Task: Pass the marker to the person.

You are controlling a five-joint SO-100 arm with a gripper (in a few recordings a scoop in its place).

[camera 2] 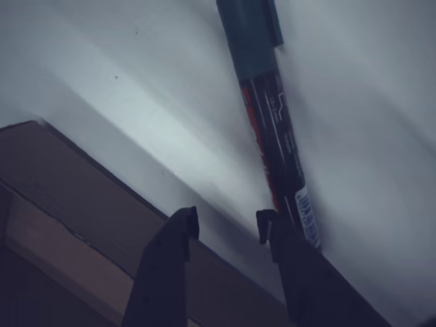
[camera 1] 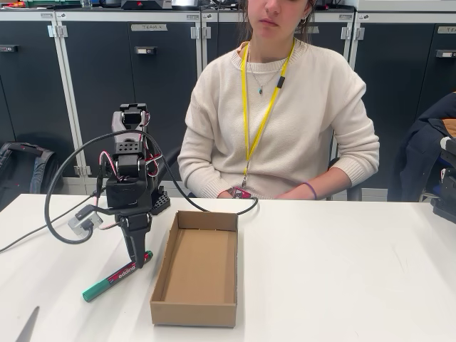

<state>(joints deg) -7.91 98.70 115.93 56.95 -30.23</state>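
The marker (camera 1: 117, 275) lies flat on the white table, green cap toward the front left and black barrel with its red label toward the gripper. My gripper (camera 1: 140, 261) points down at the barrel end. In the wrist view the gripper (camera 2: 225, 221) is open with bare table and part of the box showing between its fingers. The marker (camera 2: 272, 136) runs just outside the right finger (camera 2: 272, 228), close to it or touching it. The person (camera 1: 285, 121), in a cream sweater with a yellow lanyard, sits behind the table with both forearms at its far edge.
An open, empty cardboard box (camera 1: 192, 313) stands just right of the marker, and its edge (camera 2: 61, 204) shows at the lower left of the wrist view. A black cable (camera 1: 53, 214) loops beside the arm. The table's right half (camera 1: 342, 271) is bare.
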